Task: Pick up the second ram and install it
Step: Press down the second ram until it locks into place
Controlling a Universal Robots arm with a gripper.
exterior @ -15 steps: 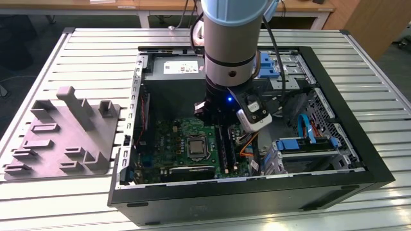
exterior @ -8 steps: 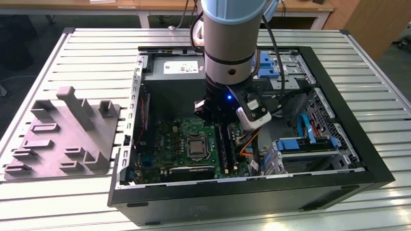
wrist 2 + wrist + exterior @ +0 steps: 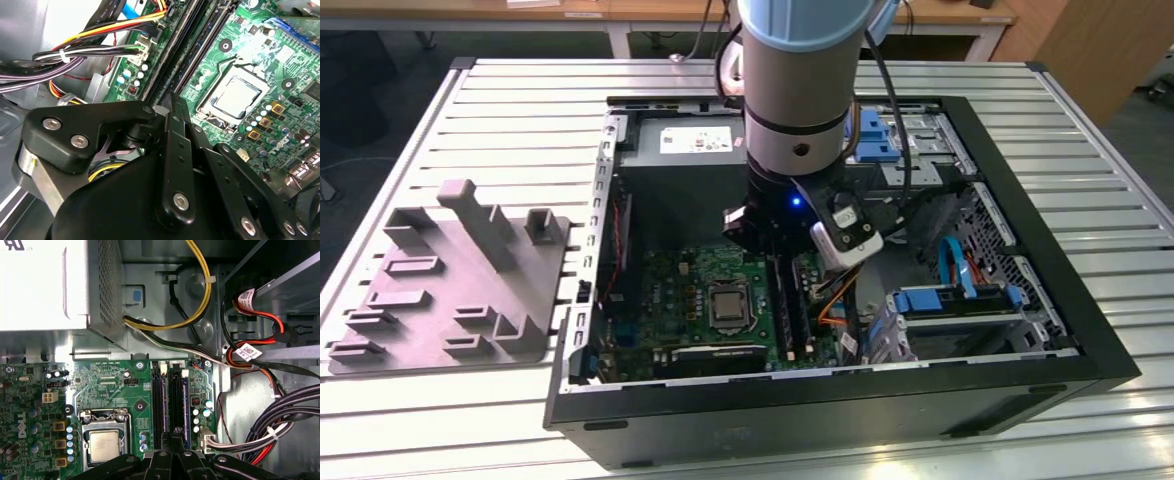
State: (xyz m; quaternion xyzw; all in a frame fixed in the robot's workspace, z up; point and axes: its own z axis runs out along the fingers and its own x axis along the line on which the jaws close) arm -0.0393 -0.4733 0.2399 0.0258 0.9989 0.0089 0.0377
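Exterior view: arm down inside the open case, over the memory slots

A black, open computer case (image 3: 1014,390) lies on a slatted metal table (image 3: 480,80). The grey-and-blue robot arm (image 3: 794,80) reaches straight down into it, and its black gripper (image 3: 781,250) hangs just above the large square green motherboard (image 3: 674,285). It is beside the silver processor socket (image 3: 724,305), on that socket's side toward the exterior view's right.

In the first wrist view the gripper (image 3: 175,436) sits directly over the pair of long dark memory slots (image 3: 170,400). The grey metal power supply box (image 3: 50,285) and a bundle of yellow, black and white cables (image 3: 165,332) lie beyond them. In the second wrist view the gripper's tip (image 3: 172,107) points at the same slots (image 3: 200,45).

The gripper is closed, but I cannot tell whether it grips anything. The second ram, a narrow blue-green stick, cannot be told apart from the dark slots under the gripper.

A grey plastic block with slots and upright tabs (image 3: 454,275) stands on the table outside the case, on the exterior view's left.
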